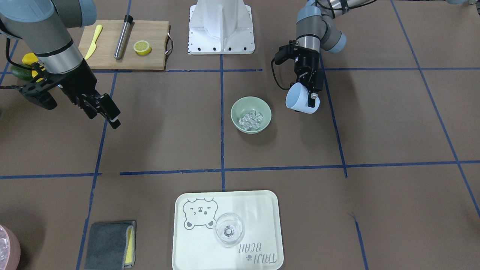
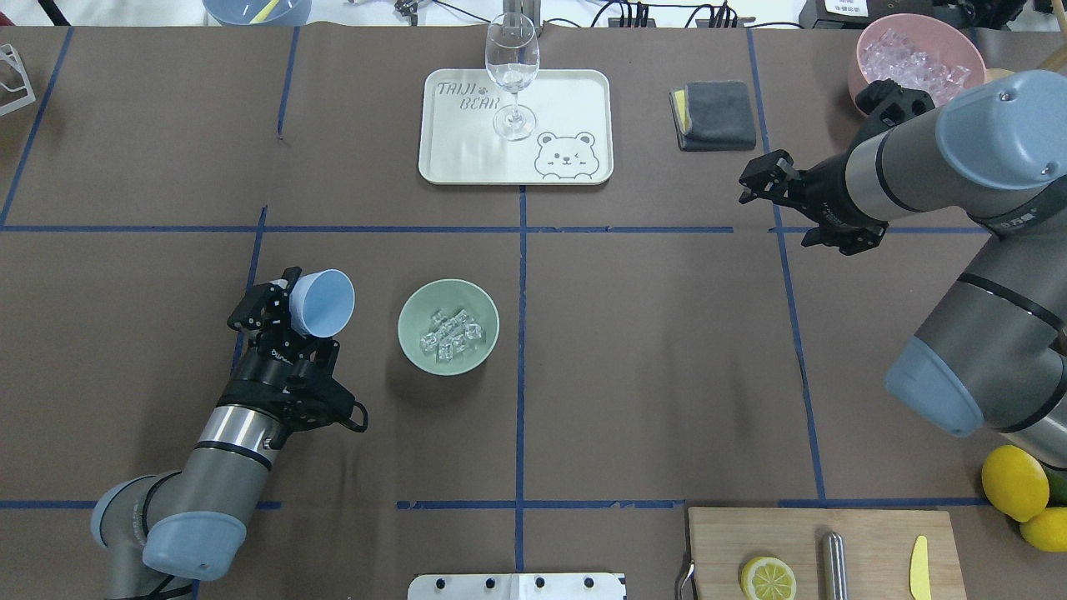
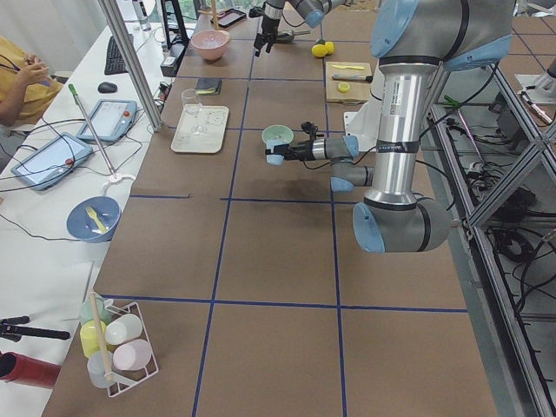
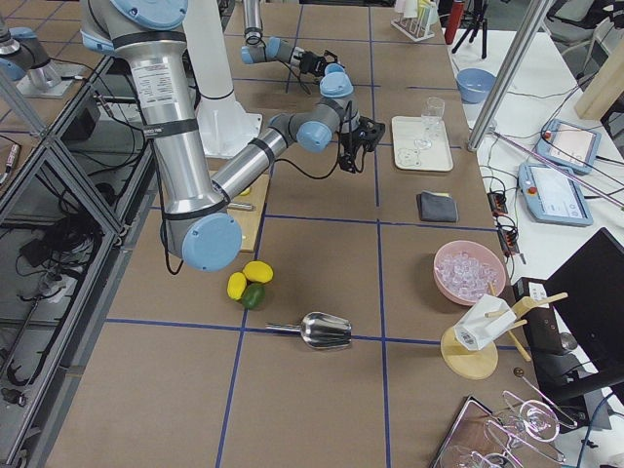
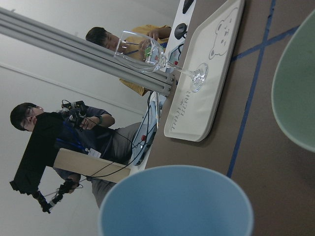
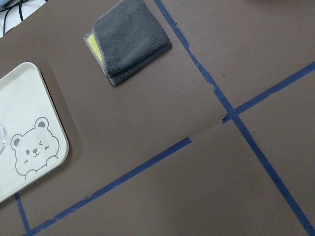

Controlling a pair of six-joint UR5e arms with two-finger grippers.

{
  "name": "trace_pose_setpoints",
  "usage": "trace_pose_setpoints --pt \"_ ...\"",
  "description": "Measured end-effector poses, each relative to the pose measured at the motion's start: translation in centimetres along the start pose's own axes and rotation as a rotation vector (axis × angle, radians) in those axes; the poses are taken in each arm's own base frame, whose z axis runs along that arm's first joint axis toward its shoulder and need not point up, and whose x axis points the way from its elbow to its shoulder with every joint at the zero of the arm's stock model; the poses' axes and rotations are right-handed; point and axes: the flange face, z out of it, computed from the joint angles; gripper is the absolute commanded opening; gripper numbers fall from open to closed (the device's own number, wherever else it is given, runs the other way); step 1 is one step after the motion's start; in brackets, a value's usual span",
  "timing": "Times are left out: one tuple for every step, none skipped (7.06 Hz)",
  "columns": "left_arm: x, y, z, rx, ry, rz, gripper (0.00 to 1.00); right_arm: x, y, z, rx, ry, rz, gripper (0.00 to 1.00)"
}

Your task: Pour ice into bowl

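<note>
The pale green bowl (image 2: 417, 310) stands left of the table's centre and holds a handful of clear ice cubes (image 2: 450, 335). The bowl (image 1: 240, 107) and the ice (image 1: 250, 119) also show in the front view. My left gripper (image 2: 293, 305) is shut on a light blue cup (image 2: 327, 302), tipped on its side with its mouth toward the bowl, just beside it. No ice shows in the cup (image 1: 300, 98). The left wrist view shows the cup's rim (image 5: 177, 196) and the bowl's edge (image 5: 295, 98). My right gripper (image 2: 763, 177) is open and empty, raised at the far right.
A bear tray (image 2: 467, 158) with a wine glass (image 2: 512, 71) stands at the far side. Also in view are a grey cloth (image 2: 713, 115), a pink bowl of ice (image 2: 917, 50), a cutting board (image 2: 867, 533) with a lemon half, and lemons (image 2: 1013, 482).
</note>
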Motion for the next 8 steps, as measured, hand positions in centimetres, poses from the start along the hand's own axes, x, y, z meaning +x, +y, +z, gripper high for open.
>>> trace_pose_setpoints --pt "-1.0 2.1 -0.4 -0.016 0.007 -0.146 0.00 0.0 0.0 -0.1 -0.001 -0.002 -0.002 1.00" --pt "-2.1 4.1 -0.9 -0.023 0.008 -0.309 0.00 -0.1 0.0 -0.2 -0.001 -0.003 -0.005 1.00" --pt "-3.7 6.6 -1.7 -0.019 0.007 -0.454 0.00 -0.1 0.0 -0.3 -0.001 -0.006 -0.009 1.00" --pt "-5.8 9.4 -2.6 -0.015 0.001 -0.547 0.00 -0.3 0.1 -0.6 0.000 -0.012 -0.012 1.00" --pt "-7.6 12.3 -3.3 -0.018 -0.015 -0.604 0.00 -0.5 0.2 -1.1 0.001 -0.021 -0.015 1.00" --pt "-9.1 14.6 -3.9 -0.028 -0.033 -0.634 0.00 -0.5 0.2 -1.4 0.002 -0.024 -0.016 1.00" --pt "-9.9 16.1 -4.3 -0.031 -0.041 -0.696 0.00 -0.1 0.0 -1.3 0.006 -0.015 -0.013 1.00" --pt "-10.1 17.6 -4.3 -0.034 -0.044 -0.789 0.00 0.6 -0.5 -1.0 0.012 0.000 -0.022 1.00"
